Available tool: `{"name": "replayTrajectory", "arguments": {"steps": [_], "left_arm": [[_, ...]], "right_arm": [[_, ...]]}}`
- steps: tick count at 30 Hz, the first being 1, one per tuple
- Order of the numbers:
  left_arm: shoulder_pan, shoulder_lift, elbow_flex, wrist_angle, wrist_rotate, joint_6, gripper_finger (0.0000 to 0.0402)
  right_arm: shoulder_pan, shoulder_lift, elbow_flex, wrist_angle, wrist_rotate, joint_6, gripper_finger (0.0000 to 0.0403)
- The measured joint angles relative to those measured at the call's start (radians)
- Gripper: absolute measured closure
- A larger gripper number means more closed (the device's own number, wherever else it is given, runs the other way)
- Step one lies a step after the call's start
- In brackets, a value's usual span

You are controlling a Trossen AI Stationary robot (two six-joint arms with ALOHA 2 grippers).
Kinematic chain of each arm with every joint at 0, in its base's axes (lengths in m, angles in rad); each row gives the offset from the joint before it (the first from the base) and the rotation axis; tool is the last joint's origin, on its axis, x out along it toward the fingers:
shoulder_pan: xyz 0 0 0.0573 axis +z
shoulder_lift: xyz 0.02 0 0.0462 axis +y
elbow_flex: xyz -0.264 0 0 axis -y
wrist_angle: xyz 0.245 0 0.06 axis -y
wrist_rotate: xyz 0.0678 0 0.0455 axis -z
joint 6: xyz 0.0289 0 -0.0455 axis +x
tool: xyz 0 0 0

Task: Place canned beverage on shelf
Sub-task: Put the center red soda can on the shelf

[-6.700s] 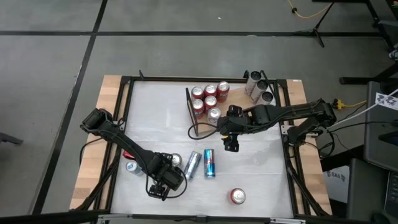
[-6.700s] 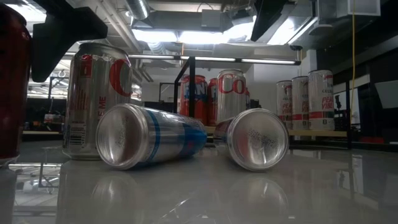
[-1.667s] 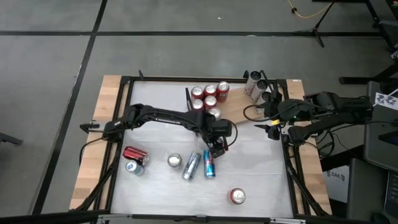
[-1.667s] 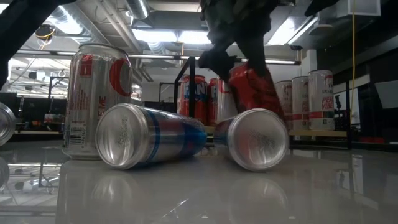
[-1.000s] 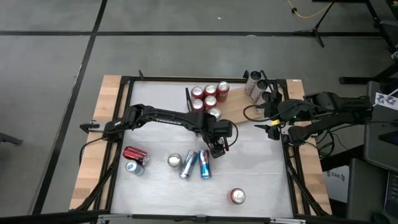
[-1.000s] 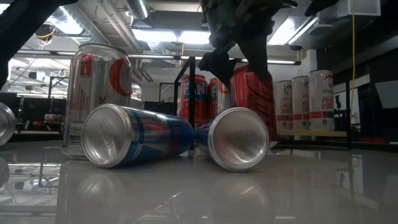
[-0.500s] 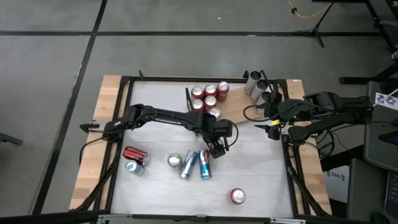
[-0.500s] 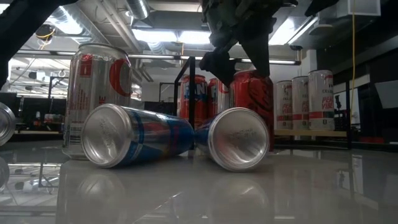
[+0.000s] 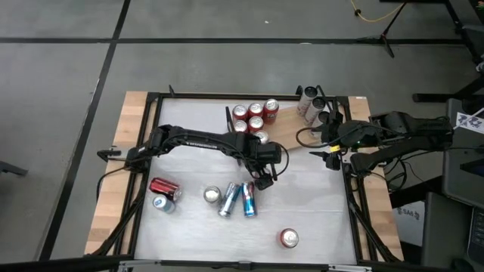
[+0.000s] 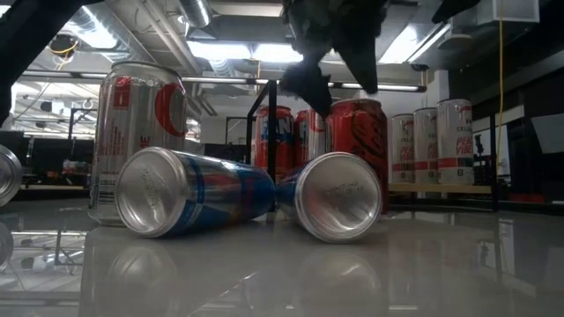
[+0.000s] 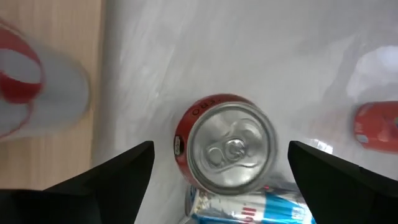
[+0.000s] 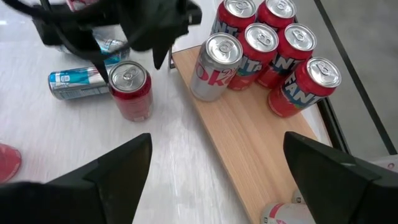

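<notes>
A red can (image 11: 227, 146) stands upright with its base on the white table, a short way off the edge of the shelf (image 12: 249, 143), a light-brown board. My left gripper (image 9: 261, 176) hangs open just above the can, one finger (image 11: 118, 180) on either side, both clear of it. In the low view its fingers (image 10: 313, 88) end around the can's top (image 10: 357, 110). On the shelf stand several red cans and one silver can (image 12: 214, 65). My right gripper (image 9: 330, 155) waits open at the table's right edge.
Two blue cans (image 9: 239, 199) lie on their sides just in front of the red can, beside an upright silver can (image 9: 212, 195). Two more cans (image 9: 161, 194) lie at the left and a red one (image 9: 288, 238) stands near the front. Slim cans (image 9: 314, 102) stand far right. A dark rail (image 9: 229, 128) edges the shelf.
My left gripper has opened and let go of the red can, which now stands upright on the table beside the shelf. The gripper's fingers have drawn up a little toward the can's top.
</notes>
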State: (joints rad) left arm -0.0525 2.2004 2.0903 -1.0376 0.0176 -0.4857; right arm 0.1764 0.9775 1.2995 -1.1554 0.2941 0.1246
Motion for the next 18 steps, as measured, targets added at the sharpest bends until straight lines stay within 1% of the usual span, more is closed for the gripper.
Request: {"name": "replayTrajectory", "arguments": {"steps": [5, 12, 15, 18], "left_arm": [[0.0, -0.041, 0.0, -0.013, 0.001, 0.0, 0.0041], [-0.007, -0.148, 0.0, -0.073, -0.005, 0.051, 0.0041], [-0.014, -0.202, 0.0, -0.092, -0.029, 0.081, 0.0041], [-0.031, -0.265, 0.0, -0.119, -0.105, 0.13, 0.0041]], "right_arm": [[0.0, 0.0, 0.0, 0.002, -0.041, 0.001, 0.0049], [0.0, 0.008, 0.0, 0.002, -0.105, 0.026, 0.0049], [0.0, 0.018, -0.001, 0.007, -0.105, 0.033, 0.0049], [0.0, 0.034, -0.001, 0.013, -0.113, 0.034, 0.0049]]}}
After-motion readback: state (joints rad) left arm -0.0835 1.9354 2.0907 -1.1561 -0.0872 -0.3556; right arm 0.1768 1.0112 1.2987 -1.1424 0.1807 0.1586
